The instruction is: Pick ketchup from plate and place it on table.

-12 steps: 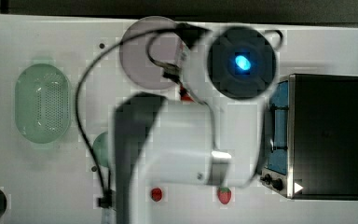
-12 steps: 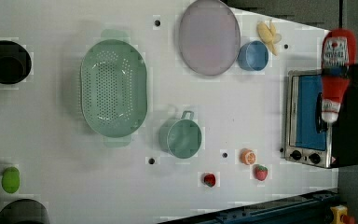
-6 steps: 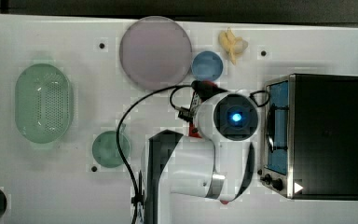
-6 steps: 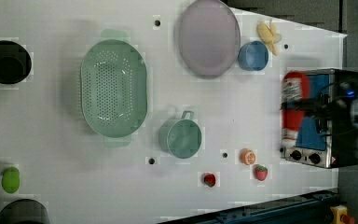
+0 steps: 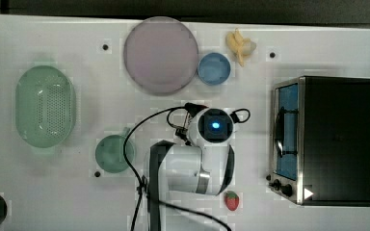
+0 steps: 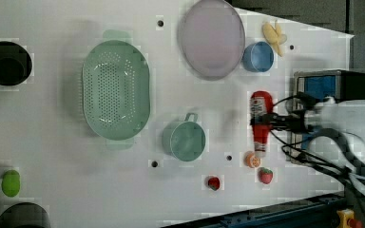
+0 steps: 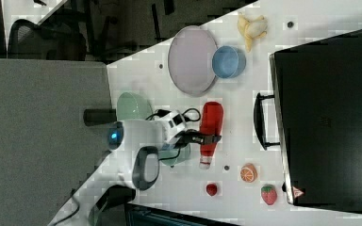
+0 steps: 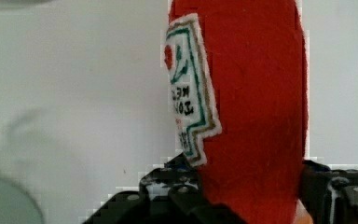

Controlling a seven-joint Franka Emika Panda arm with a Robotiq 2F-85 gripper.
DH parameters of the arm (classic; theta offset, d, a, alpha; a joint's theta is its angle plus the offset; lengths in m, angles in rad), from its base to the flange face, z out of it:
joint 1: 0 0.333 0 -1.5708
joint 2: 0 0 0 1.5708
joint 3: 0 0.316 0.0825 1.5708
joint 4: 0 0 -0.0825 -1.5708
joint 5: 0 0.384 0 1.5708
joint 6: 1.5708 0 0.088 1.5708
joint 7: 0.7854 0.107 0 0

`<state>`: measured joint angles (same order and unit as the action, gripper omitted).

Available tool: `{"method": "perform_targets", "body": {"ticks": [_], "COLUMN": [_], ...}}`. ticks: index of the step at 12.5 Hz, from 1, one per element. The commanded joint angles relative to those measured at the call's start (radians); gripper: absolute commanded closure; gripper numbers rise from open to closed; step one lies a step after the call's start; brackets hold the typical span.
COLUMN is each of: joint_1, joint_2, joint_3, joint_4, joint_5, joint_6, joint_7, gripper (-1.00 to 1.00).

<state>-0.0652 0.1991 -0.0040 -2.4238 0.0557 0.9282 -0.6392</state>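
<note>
Your gripper (image 6: 266,121) is clamped around the ketchup (image 6: 261,107); the bottle hangs over the table (image 6: 52,166), off the plate (image 6: 211,38), toward the toaster oven's (image 6: 332,85) edge, near an orange slice (image 6: 252,160).

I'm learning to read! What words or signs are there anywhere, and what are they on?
The ketchup label: dark letters under a red tomato picture, too blurred and turned to read.
Toaster oven: a small white triangle sign at one corner, no words.
Nothing else carries any writing.
</note>
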Motion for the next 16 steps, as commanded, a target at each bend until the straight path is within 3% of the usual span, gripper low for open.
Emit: {"method": "perform_targets", "body": {"ticks": [1, 3, 4, 7, 11, 16], "joint_1": [0.007, 0.007, 0.007, 0.008, 0.01, 0.012], "joint_2": [0.045, 0.05, 0.026, -0.109, -0.304, -0.381], "joint_3": [-0.002, -0.002, -0.001, 0.001, 0.012, 0.017], "joint_4": [0.01, 0.011, 0.016, 0.067, 0.239, 0.473], "joint_5": [0.002, 0.003, 0.004, 0.009, 0.008, -0.018], "joint_6": [0.07, 0.099, 0.089, -0.036, -0.375, -0.748], "joint_7": [-0.015, -0.015, -0.014, 0.09, 0.347, 0.565], "gripper": [-0.44, -0.88, -1.0, -1.0, -1.0, -1.0]}}
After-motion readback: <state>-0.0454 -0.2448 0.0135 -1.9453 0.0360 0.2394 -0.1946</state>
